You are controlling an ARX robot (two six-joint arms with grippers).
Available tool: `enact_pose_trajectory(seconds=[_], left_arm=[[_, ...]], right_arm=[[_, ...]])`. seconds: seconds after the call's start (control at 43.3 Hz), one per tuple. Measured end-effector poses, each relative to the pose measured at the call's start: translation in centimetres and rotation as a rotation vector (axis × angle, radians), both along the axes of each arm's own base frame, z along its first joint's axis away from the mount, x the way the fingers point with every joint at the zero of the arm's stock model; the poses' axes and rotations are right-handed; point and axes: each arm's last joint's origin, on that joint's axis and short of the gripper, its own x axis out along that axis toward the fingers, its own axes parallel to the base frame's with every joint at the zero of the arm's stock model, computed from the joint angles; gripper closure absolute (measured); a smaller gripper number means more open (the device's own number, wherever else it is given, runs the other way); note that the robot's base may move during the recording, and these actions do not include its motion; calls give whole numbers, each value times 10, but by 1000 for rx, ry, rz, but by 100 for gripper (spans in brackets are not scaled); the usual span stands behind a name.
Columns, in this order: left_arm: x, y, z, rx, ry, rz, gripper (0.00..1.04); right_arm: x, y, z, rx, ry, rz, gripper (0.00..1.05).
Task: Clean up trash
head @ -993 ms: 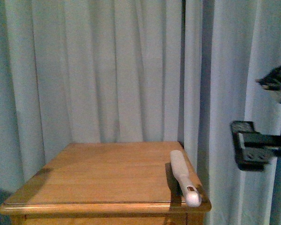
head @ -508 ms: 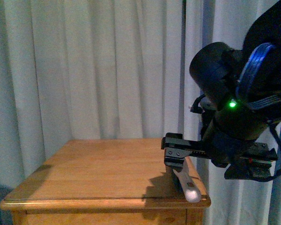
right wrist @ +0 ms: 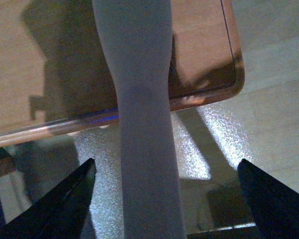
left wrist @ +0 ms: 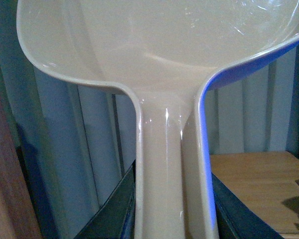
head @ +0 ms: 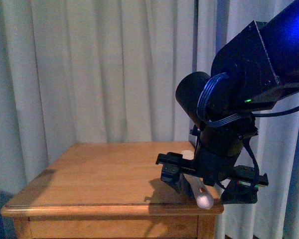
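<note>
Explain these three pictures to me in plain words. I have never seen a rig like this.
This is a robot with two arms, each ending in a two-fingered tool. The front picture comes from a camera on its body: it shows a wooden table before pale curtains, and the black right arm bent over the table's corner. A pale, long plastic handle lies there, its end past the edge. The right wrist picture looks down on that handle from the arm itself; the right tool is open, a finger on either side, not gripping. The left wrist picture shows the left tool shut on the stem of a pale plastic dustpan. No trash shows anywhere.
</note>
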Motion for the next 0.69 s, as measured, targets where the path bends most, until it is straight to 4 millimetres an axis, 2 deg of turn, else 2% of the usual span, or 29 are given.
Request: enact_pose_trajectory(seconds=[0.069, 0.416, 0.693], left_arm=[[0, 0, 0, 0, 0, 0, 79], [0, 0, 0, 0, 0, 0, 79], [0, 0, 0, 0, 0, 0, 79]], right_arm=[[1, 0, -3, 3, 8, -7, 32], [3, -2, -1, 20, -17, -9, 83], [-5, -15, 12, 22, -105, 14, 84]])
